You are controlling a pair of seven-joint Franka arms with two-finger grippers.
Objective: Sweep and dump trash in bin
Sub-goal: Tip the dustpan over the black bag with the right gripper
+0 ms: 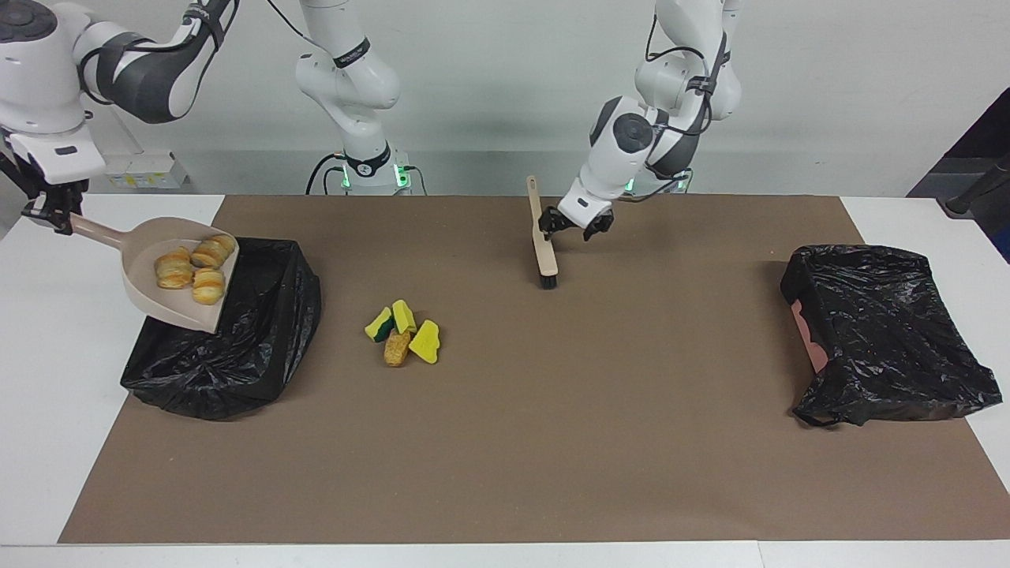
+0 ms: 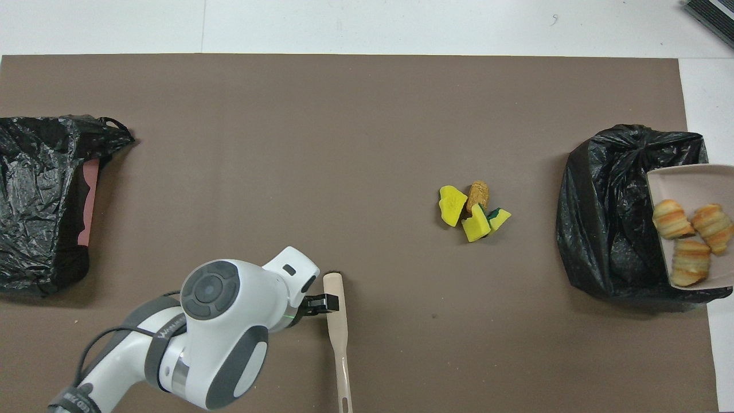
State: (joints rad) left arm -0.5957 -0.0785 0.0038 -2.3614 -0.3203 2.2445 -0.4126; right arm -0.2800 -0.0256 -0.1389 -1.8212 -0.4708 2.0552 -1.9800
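Facing view: right pincer (image 1: 54, 217) grips the dustpan (image 1: 180, 276) handle, holding three croissant pieces (image 1: 193, 268) over the black bin bag (image 1: 252, 347) for dumping; sponge scraps (image 1: 404, 331) await sweeping; left pincer (image 1: 570, 226), released, beside the standing brush (image 1: 543, 244).

golden striped trash (image 1: 191, 268), beige dustpan (image 1: 154, 296) — black bin (image 1: 237, 347)

Three croissant pieces (image 1: 191, 268) are carried in a dustpan (image 1: 162, 304), gripped by the right gripper (image 1: 49, 217) over a black bin bag (image 1: 237, 347).
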